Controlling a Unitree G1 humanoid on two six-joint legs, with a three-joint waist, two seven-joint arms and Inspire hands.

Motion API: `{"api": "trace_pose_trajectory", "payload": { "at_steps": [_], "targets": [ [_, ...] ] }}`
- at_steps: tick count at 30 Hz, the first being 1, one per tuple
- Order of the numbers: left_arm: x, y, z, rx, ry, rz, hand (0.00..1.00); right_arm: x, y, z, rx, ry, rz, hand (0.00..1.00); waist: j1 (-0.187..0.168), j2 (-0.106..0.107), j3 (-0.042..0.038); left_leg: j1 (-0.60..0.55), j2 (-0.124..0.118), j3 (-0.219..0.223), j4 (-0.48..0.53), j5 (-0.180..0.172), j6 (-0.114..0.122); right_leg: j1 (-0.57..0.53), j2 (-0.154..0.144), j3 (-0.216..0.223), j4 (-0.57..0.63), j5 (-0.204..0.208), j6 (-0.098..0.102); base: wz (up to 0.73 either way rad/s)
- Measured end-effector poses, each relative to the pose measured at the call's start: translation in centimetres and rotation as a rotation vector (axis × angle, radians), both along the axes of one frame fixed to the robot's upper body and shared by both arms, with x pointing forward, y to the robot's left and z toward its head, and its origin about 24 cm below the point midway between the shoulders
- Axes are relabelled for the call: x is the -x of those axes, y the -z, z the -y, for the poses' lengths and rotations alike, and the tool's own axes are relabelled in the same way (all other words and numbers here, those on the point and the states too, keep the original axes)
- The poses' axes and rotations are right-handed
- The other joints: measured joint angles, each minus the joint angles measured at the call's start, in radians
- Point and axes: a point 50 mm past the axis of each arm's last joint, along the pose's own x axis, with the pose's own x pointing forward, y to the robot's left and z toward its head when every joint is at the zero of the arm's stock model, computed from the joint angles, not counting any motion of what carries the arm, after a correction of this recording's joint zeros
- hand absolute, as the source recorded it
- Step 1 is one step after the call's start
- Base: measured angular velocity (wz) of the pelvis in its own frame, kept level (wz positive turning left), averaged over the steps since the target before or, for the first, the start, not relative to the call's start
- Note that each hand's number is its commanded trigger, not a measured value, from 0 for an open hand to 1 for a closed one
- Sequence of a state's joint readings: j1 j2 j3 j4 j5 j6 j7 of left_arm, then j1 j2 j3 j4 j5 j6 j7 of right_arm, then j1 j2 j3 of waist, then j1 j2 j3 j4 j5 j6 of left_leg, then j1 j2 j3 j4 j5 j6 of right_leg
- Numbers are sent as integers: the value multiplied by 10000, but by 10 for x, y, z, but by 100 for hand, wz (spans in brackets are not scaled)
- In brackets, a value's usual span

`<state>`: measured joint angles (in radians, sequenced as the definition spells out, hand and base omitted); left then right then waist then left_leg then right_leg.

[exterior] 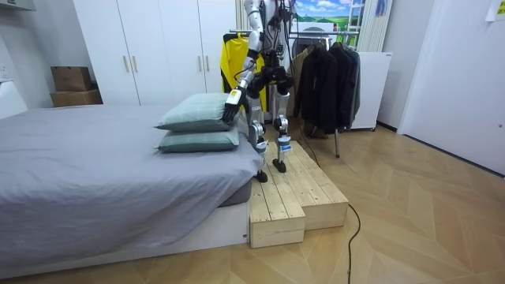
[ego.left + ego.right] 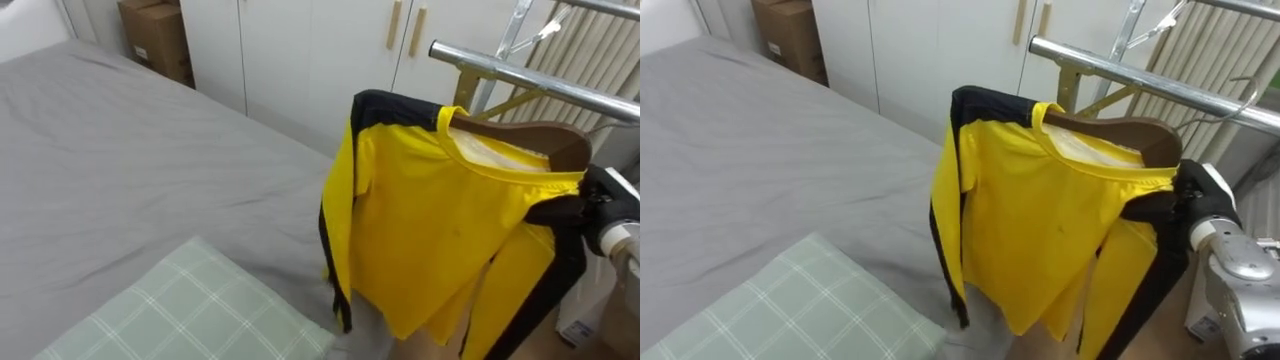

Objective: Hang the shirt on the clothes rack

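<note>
A yellow shirt (image 2: 440, 230) with black shoulders and sleeve stripes hangs on a brown wooden hanger (image 2: 540, 140). The hanger's top is just below the metal rail (image 2: 520, 75) of a clothes rack; I cannot tell whether its hook is over the rail. My right hand (image 2: 1205, 195) is at the hanger's right end, its dark fingers (image 2: 1155, 210) curled round the hanger's arm and the black shoulder cloth there. In the room view the shirt (image 1: 233, 63) shows in front of me, and my left hand (image 1: 233, 101) hangs low beside the pillows.
The grey bed (image 2: 120, 150) lies to my left with a green checked pillow (image 2: 190, 310) close by. White wardrobe doors (image 2: 300, 50) and a cardboard box (image 2: 155, 35) are beyond. I stand on a wooden platform (image 1: 296, 197) by the bed; dark clothes (image 1: 327, 75) hang on the rack.
</note>
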<state>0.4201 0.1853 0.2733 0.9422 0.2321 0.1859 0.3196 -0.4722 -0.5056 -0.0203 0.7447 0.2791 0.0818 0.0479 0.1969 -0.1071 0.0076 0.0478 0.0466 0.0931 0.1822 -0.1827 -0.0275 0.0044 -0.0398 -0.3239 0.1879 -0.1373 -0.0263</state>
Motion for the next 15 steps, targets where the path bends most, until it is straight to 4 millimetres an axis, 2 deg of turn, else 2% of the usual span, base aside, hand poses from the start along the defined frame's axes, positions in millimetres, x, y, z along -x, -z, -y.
{"api": "trace_pose_trajectory", "payload": {
  "at_steps": [3,11,15],
  "targets": [
    [0,-1,-3,-12,37,18,0,1,5,4,-50,196,-266,100,5,-110,0,0,-25,-48,0,7,11,12,-26,-28,12,-16,25,5],
    [1,-2,-7,175,69,120,0,5,7,23,33,643,-821,100,-26,-146,19,-5,-72,-269,1,19,33,85,-60,-213,-20,-27,36,6],
    [-2,-3,-9,186,133,210,0,0,-4,32,66,506,-949,100,4,-169,25,-50,-65,-268,-38,19,32,0,-62,-223,36,-64,37,1]
  ]
}}
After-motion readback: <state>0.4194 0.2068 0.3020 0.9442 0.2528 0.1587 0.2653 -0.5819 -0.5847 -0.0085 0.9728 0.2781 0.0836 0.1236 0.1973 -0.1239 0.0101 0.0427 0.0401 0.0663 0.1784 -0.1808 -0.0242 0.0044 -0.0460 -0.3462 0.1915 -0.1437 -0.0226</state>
